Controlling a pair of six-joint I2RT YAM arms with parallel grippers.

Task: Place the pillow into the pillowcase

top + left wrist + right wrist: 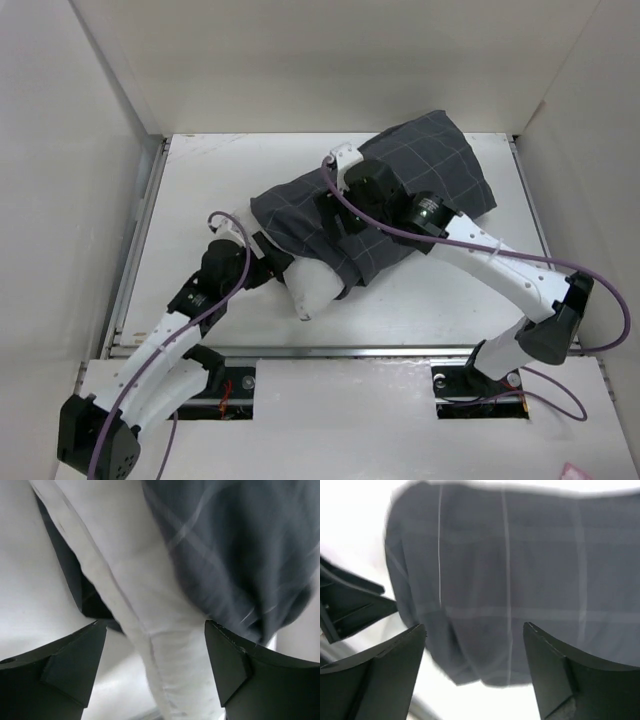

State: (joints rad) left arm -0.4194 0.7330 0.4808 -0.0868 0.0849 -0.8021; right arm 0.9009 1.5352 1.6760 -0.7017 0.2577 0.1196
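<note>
The dark grey pillowcase [430,165] with its thin light grid lies slantwise across the table, bulging with the pillow inside it. The pillow's white end [315,285] sticks out of the case's near left mouth. My left gripper [275,265] is at that mouth, open, its fingers on either side of the pillow's seamed white edge [135,580] without clamping it; the pillowcase [235,545] hangs at the upper right there. My right gripper [338,222] hovers open over the case's near part, and the pillowcase [520,565] fills its wrist view with nothing between its fingers [395,665].
White walls close in the table on the left, back and right. A metal rail [140,250] runs along the left side and the table's front edge [350,352] lies just before the arm bases. Purple cables trail along both arms. The left arm's gripper [350,610] shows in the right wrist view.
</note>
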